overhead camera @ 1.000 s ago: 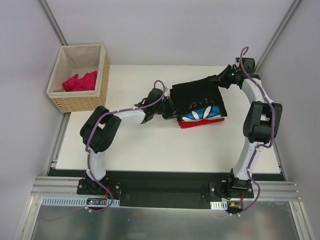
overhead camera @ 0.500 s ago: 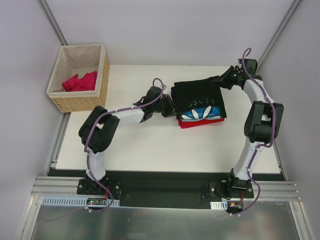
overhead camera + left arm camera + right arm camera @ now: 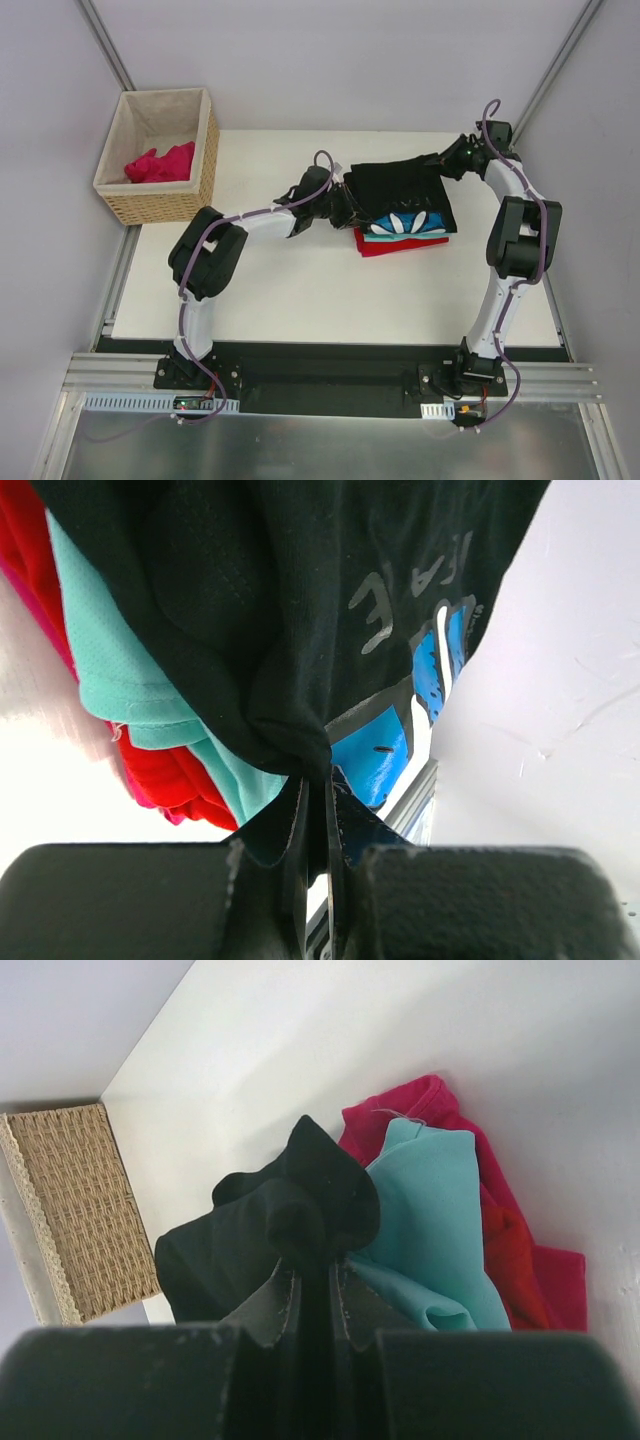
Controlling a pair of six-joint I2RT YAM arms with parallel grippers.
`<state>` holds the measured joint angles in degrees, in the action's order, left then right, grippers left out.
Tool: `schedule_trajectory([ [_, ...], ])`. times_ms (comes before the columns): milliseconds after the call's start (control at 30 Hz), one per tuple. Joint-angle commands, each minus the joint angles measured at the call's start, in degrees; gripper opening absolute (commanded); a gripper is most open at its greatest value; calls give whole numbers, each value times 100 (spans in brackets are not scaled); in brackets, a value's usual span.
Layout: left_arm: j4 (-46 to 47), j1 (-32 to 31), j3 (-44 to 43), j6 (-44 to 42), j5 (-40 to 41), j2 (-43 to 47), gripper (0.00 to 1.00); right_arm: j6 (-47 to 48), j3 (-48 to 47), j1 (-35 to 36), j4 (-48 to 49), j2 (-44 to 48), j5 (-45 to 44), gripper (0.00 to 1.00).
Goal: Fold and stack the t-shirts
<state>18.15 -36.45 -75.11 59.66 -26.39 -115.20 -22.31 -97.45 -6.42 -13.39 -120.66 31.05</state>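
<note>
A black t-shirt (image 3: 395, 185) with a blue and white print lies on top of a stack, over a teal t-shirt (image 3: 420, 232) and a red t-shirt (image 3: 395, 245). My left gripper (image 3: 345, 205) is shut on the black shirt's left edge (image 3: 290, 740). My right gripper (image 3: 440, 162) is shut on its far right corner (image 3: 310, 1210). The black shirt rests on the stack between them, its held edges lifted. The teal shirt (image 3: 430, 1230) and red shirt (image 3: 520, 1250) show below it in the right wrist view. A magenta-pink t-shirt (image 3: 160, 163) lies crumpled in the basket.
The woven wicker basket (image 3: 160, 200) with beige lining stands at the table's far left corner, also in the right wrist view (image 3: 70, 1210). The white table (image 3: 300, 290) extends in front of the stack. Metal frame posts rise at both far corners.
The black shirt's left edge has shifted slightly to the right. The left arm has shifted slightly to the right.
</note>
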Motion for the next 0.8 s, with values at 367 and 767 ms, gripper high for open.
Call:
schedule_trajectory([
  [367,118,-99,-92,151,-261,-99,99,-11,-301,79,372,-168,-178,83],
  [767,-206,305,1051,-323,-94,1253,99,754,-266,158,47,990,-1110,97],
])
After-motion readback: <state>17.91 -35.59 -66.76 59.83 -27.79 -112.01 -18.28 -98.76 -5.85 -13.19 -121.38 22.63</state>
